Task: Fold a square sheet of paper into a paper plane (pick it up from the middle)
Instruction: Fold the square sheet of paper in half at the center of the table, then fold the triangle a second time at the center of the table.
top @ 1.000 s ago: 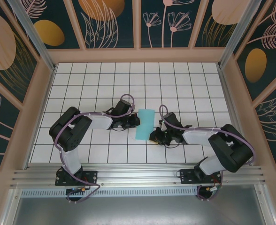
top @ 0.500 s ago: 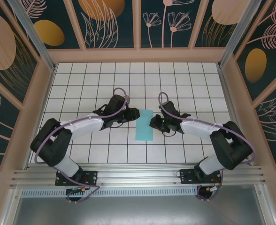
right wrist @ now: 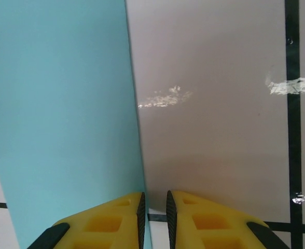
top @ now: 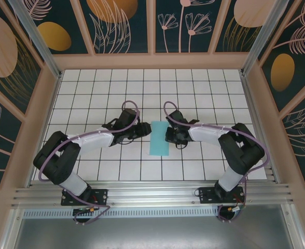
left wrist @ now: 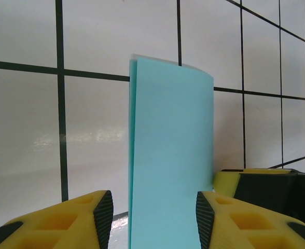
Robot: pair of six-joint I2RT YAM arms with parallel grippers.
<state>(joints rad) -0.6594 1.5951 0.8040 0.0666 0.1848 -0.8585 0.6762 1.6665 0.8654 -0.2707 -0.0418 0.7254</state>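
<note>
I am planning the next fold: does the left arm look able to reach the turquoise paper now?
Likely yes. The left gripper is open and the turquoise paper lies between its fingers, with nothing in the way. The right gripper sits at the paper's opposite edge and seems not to block.

The right gripper (top: 167, 136) does not block the way straight ahead of the left gripper (top: 147, 130). A flat, folded, light turquoise paper sheet (top: 159, 140) lies between them. The white tiled table (top: 194, 88) past both is free.
</note>
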